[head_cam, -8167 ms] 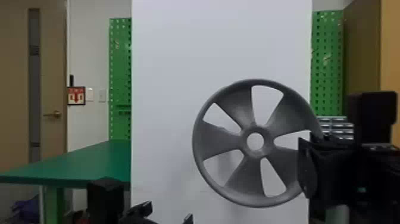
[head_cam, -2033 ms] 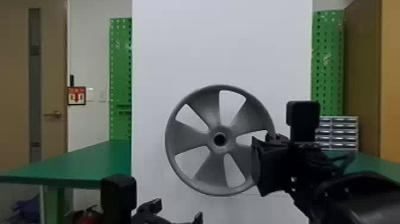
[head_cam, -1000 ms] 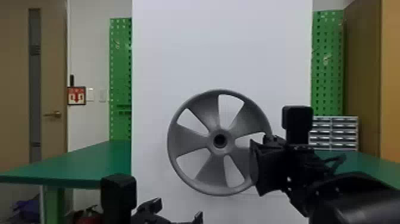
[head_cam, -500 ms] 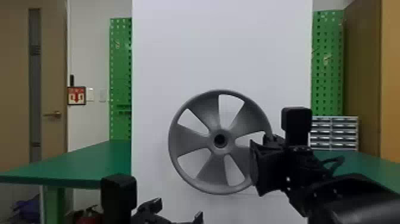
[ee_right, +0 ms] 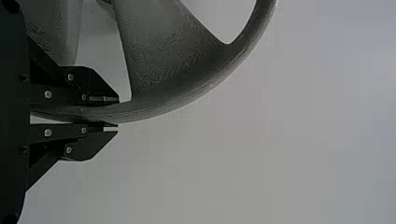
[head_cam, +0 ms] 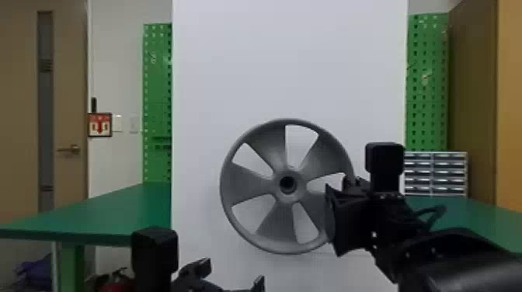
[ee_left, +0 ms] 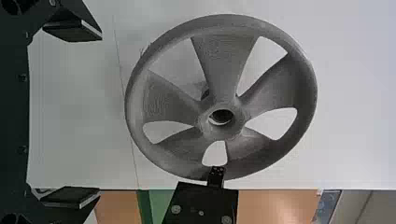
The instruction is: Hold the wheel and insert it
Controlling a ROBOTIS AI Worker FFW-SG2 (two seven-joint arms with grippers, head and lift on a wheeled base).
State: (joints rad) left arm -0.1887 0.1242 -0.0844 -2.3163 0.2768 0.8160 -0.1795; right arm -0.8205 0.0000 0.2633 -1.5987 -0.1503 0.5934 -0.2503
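one five-spoked gray wheel (head_cam: 287, 171), rim (ee_right: 187, 100) clamped by the right gripper (ee_right: 116, 114), stands farther toward the robot's left against the white panel (head_cam: 287, 58); its hub (ee_left: 238, 116), pale-centred earlier, now looks dark-centred, suggesting alignment for insertion. the left gripper's (ee_left: 100, 114) fingers are apart.

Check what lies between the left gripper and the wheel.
Nothing: in the left wrist view, the stretch between the open left gripper and the wheel is bare, with the white panel behind.
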